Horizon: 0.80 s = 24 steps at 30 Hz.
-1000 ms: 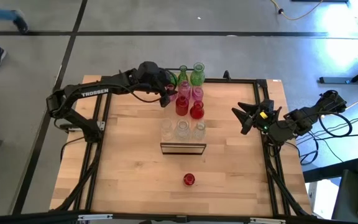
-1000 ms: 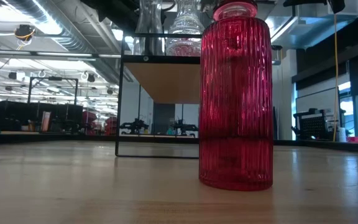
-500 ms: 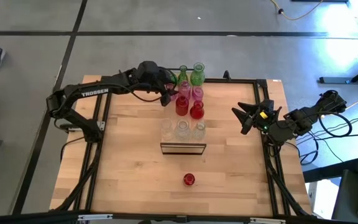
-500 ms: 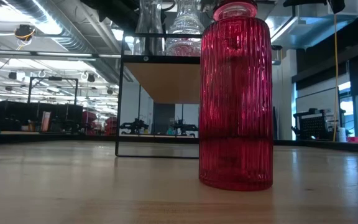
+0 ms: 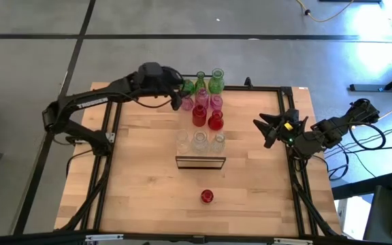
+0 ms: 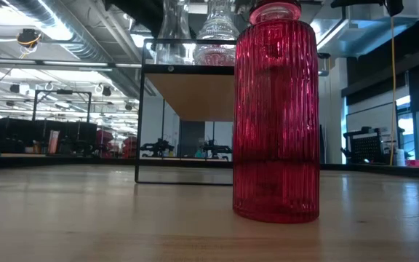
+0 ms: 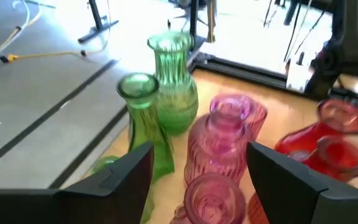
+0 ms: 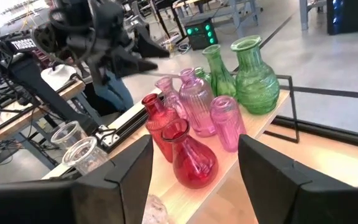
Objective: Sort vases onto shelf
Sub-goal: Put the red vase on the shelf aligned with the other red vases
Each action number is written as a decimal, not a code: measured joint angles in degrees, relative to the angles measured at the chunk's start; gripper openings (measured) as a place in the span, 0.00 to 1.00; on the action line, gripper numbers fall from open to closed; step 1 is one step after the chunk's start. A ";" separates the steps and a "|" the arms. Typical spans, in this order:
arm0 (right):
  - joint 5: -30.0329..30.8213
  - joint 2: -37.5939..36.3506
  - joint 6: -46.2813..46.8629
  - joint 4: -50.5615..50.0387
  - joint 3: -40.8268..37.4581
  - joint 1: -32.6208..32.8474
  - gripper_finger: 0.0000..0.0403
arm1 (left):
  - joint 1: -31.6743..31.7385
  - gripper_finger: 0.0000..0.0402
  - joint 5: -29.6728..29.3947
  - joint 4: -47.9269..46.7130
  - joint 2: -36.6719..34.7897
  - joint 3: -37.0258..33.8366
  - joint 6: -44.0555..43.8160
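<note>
The shelf (image 5: 200, 162) runs from mid-table toward the far edge, and its dark-framed end (image 6: 188, 124) faces the low view. Upright on its top stand green vases (image 5: 216, 82), pink vases (image 5: 216, 102), red vases (image 5: 215, 121) and clear vases (image 5: 200, 141). One more red vase (image 5: 207, 197) stands alone on the table, close before the low camera (image 6: 276, 116). My left gripper (image 5: 178, 100) is open at the shelf's far left corner. Its fingers stand on either side of a pink vase (image 7: 211, 198) without touching it. My right gripper (image 5: 260, 129) hangs open to the right of the shelf.
The bare wooden tabletop (image 5: 141, 177) lies left, right and in front of the shelf. Black frame rails (image 5: 107, 136) run along the table's left and right sides. In the left wrist view a green vase (image 7: 143, 124) stands close to one finger.
My left gripper has drawn back from the pink vases toward the table's far left corner and has risen a little. The pink vase at the shelf's left side now shows beside its fingertips, standing upright. The right arm has kept still.
</note>
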 joint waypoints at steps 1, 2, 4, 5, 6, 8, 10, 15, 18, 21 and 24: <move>-0.41 0.00 0.01 0.04 0.00 0.00 0.54 | 0.02 0.62 -0.07 -0.04 -0.86 0.00 -0.48; -0.96 0.00 0.02 0.04 0.00 0.00 0.54 | 0.02 0.62 -0.08 -0.32 -1.91 0.00 -0.83; -2.30 0.00 0.04 0.10 0.00 0.00 0.54 | -0.10 0.62 -0.44 -1.18 -4.50 0.00 -1.51; -3.34 0.00 0.05 0.19 0.00 0.00 0.54 | -0.30 0.62 -1.00 -1.69 -5.89 0.00 -1.80; -4.77 0.00 0.02 0.35 0.00 0.00 0.54 | -0.54 0.62 -1.70 -2.54 -7.39 0.00 -1.91; -7.94 0.15 -0.08 0.53 0.00 0.00 0.54 | -0.99 0.62 -3.87 -4.91 -10.20 0.00 -2.11; -10.69 0.46 -0.30 0.50 0.00 0.00 0.54 | -1.65 0.62 -4.68 -7.45 -13.28 0.00 -2.19; -14.84 1.40 -3.06 0.51 0.02 0.00 0.54 | -5.32 0.62 -2.91 -16.83 -19.71 0.00 -6.41; -15.09 2.03 -3.50 0.49 0.02 0.00 0.54 | -10.42 0.62 0.35 -24.09 -22.05 0.00 -10.89; -18.60 2.65 -3.74 0.68 0.02 0.00 0.54 | -17.76 0.62 3.02 -30.17 -22.71 0.01 -15.94; -24.43 3.75 -5.30 0.37 0.02 0.00 0.54 | -26.52 0.62 4.69 -32.43 -22.40 0.00 -21.34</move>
